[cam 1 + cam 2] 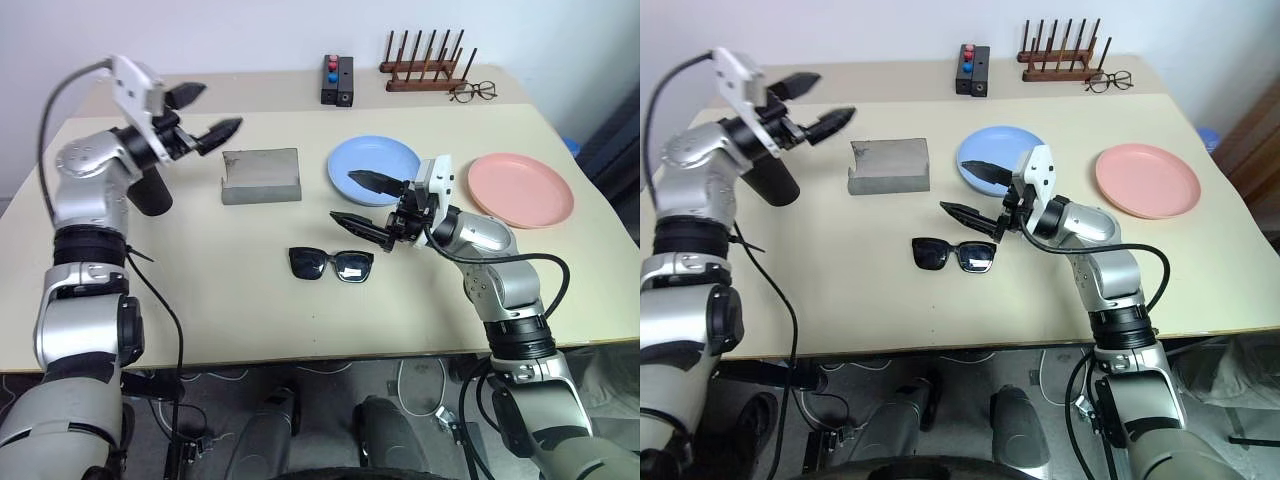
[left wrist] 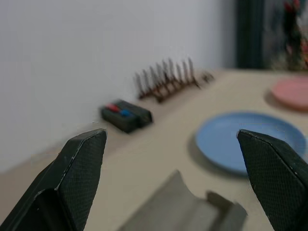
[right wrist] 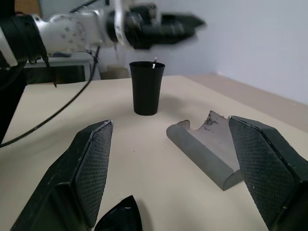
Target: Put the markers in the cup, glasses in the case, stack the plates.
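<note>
Left eye view first, from my left side: my left gripper [image 1: 205,113] hangs above the table [image 1: 200,320] with its two black fingers spread wide and nothing between them. Just below and behind that hand stands the black cup [image 3: 146,88], partly hidden by my forearm; in the right wrist view a small white tip pokes above its rim, likely a marker, though I cannot tell for sure. Next to the right lies the grey case [image 1: 261,175], flat on the table and well apart from the cup. In front of it, nearer to me, the black glasses [image 1: 331,264] rest on the tabletop with lenses facing me. Just beside them, to the right, my right gripper [image 1: 358,198] hovers with its fingers wide apart, empty, pointing toward my left. Behind that gripper sits the light blue plate [image 1: 375,158], and further right the salmon pink plate [image 1: 520,188], the two lying apart, not stacked. Along the far edge stand a small black box [image 1: 337,80] with red and blue buttons, a wooden rack [image 1: 425,70], and wire-framed spectacles [image 1: 473,92].
</note>
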Available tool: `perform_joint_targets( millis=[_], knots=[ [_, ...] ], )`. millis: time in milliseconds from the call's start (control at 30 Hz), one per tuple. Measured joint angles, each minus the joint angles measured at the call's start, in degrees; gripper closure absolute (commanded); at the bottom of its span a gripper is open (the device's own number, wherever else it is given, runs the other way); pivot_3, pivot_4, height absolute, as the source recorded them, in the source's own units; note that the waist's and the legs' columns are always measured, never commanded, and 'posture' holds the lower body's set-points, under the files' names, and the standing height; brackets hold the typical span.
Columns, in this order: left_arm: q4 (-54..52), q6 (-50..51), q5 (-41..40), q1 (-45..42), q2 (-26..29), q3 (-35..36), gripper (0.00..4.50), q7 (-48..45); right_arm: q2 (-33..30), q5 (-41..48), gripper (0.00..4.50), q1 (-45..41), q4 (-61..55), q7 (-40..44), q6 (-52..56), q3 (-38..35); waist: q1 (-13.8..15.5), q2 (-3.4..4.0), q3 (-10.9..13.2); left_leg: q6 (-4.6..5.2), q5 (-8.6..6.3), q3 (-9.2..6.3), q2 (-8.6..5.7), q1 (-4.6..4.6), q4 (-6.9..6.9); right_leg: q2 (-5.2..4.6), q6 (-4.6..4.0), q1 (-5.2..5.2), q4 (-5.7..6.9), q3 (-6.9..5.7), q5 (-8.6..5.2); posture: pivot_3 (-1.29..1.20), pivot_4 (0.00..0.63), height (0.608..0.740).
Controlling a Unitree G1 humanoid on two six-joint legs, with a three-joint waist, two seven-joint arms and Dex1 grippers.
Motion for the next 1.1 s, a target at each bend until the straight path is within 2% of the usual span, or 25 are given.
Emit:
perform_joint_targets(
  millis=[200,433,500,567,733,767,800,1100],
  knots=[
    [15.51,-1.59,9.9,-3.4,-4.69,-6.44,0.02,4.34,-0.45,-0.44,0.6,1.49,-1.02,-1.61,-0.35,-0.36,-0.05,-0.03,0.01,0.01,0.0,-0.01,-0.01,-0.04,0.0,0.01,0.01,-0.03,0.02,-0.01,-0.01,0.0,0.15,0.738],
    [20.68,-1.41,13.76,-3.52,-6.92,-7.12,0.02,5.32,-1.41,-0.62,0.6,4.91,-4.18,-3.89,-0.28,-0.47,0.01,-0.05,0.03,0.01,0.0,-0.03,-0.01,-0.09,0.04,0.0,0.02,-0.05,0.03,-0.03,-0.01,0.0,0.15,0.738],
    [21.43,-1.63,14.57,-3.52,-7.13,-7.16,0.52,5.62,-1.46,-0.64,0.6,4.96,-4.25,-4.49,-0.27,-0.46,0.0,-0.05,0.03,0.01,0.0,-0.03,-0.01,-0.09,0.04,0.0,0.02,-0.05,0.03,-0.03,-0.01,0.0,0.15,0.738],
    [21.59,-2.09,14.94,-3.52,-7.28,-7.14,1.25,5.77,-1.48,-0.65,0.6,4.96,-4.27,-4.79,-0.27,-0.46,0.01,-0.05,0.03,0.01,0.0,-0.04,-0.01,-0.09,0.03,0.0,0.02,-0.05,0.03,-0.03,-0.01,0.0,0.15,0.738],
    [21.55,-2.45,15.38,-3.61,-7.32,-6.87,3.78,5.63,-1.6,-0.66,0.6,5.0,-4.31,-5.16,-0.27,-0.45,0.03,-0.05,0.03,0.01,0.0,-0.03,-0.02,-0.08,0.04,0.0,0.02,-0.03,0.03,-0.03,-0.01,0.0,0.15,0.738],
    [21.55,-2.47,15.41,-3.71,-7.32,-6.84,4.18,5.61,-1.6,-0.66,0.6,5.0,-4.31,-5.19,-0.27,-0.45,0.05,-0.05,0.03,0.01,0.0,-0.04,-0.02,-0.08,0.05,0.0,0.02,-0.02,0.03,-0.04,-0.01,0.0,0.15,0.738],
    [21.54,-2.47,15.43,-3.76,-7.32,-6.77,4.39,5.6,-1.6,-0.68,0.6,5.0,-4.31,-5.19,-0.28,-0.43,0.05,-0.05,0.03,0.01,0.0,-0.03,-0.02,-0.08,0.06,0.0,0.02,-0.02,0.03,-0.04,-0.01,0.0,0.15,0.738],
    [21.51,-2.18,15.33,-3.73,-7.28,-6.04,4.39,3.35,-1.58,-1.62,0.6,4.99,-4.16,-5.14,-0.76,-0.32,0.03,-0.05,0.03,0.01,0.0,-0.04,-0.02,-0.07,0.07,0.0,0.02,-0.02,0.03,-0.04,-0.01,0.0,0.15,0.738]
  ],
)
